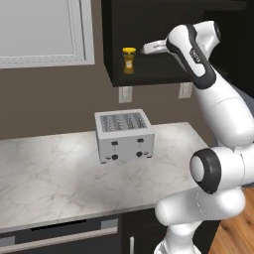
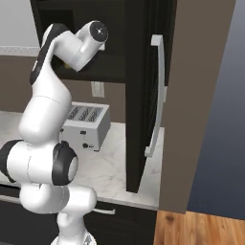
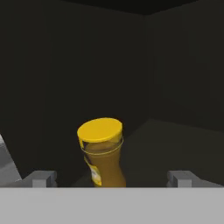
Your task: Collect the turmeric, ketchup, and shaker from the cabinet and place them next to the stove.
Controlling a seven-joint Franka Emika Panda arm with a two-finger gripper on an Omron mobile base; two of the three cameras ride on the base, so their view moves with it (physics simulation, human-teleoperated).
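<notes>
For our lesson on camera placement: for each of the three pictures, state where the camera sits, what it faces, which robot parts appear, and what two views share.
Left base view: behind-left of the arm, facing the counter, toaster and cabinet; arm at right.
Right base view: behind-right, facing the same toaster; arm at left.
Hand view: on the hand, looking into the cabinet at the turmeric; open claw tips below.
Shared: toaster, cabinet, arm.

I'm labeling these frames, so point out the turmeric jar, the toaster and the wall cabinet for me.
turmeric jar [image 3: 104, 157]: hand view, on the amber body just under the yellow cap.
toaster [image 1: 124, 133]: left base view, on its front upper edge.
cabinet [image 1: 149, 25]: left base view, on the dark interior back wall.
</notes>
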